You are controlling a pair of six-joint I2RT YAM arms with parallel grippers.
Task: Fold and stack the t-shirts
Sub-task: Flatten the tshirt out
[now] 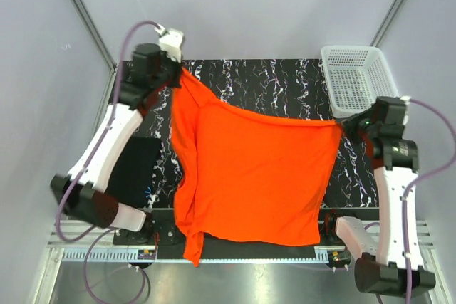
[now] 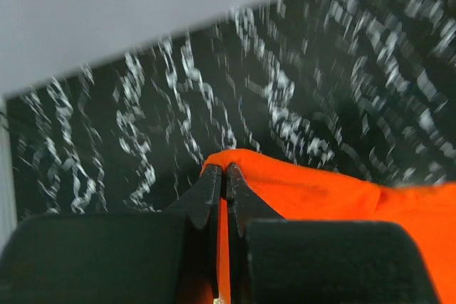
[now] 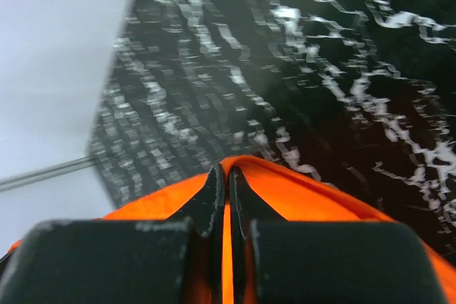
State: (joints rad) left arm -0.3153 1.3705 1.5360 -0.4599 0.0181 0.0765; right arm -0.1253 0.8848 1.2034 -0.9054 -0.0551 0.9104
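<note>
Cloth of the orange t-shirt (image 1: 256, 176) is judged light, limp and stretchy, so it is best taken at corners or along a hem. It is held up over the marbled mat (image 1: 271, 83), spread between two pinches. The left gripper (image 2: 222, 176) is pressed together on one upper corner, the right gripper (image 3: 226, 176) on the other. A smooth matte weave is seen, and the lower edge sags.
</note>
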